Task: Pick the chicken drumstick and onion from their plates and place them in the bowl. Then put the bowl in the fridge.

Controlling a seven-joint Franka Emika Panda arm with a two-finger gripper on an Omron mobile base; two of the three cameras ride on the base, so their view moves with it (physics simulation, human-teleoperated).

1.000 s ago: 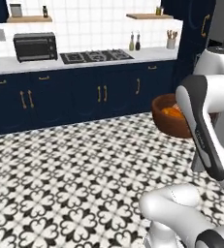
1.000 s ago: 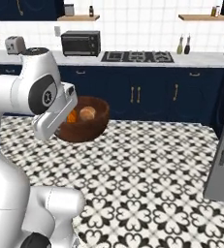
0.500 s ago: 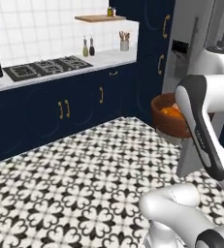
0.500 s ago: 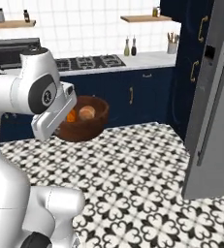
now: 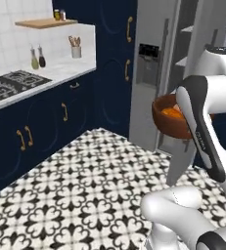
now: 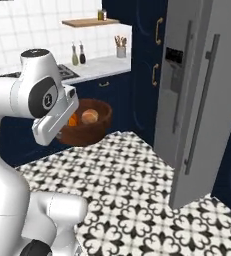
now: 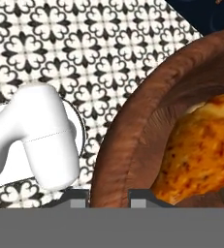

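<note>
We were carrying the bowl (image 7: pixel 133 140), its rim pinched in the closed gripper (image 7: pixel 108 193), drumstick (image 7: pixel 205 150) inside; next, the fridge (image 6: pixel 187 90), upper right, needed reaching.

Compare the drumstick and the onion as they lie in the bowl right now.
The drumstick is mottled orange-brown with a rough roasted skin; the onion is a smooth, pale tan ball. The drumstick is lumpy and longer than wide, the onion round. In the right base view the onion lies in plain sight, while the drumstick is mostly hidden behind the arm. Both rest inside the brown bowl, which the hand holds by its rim above the floor.
</note>
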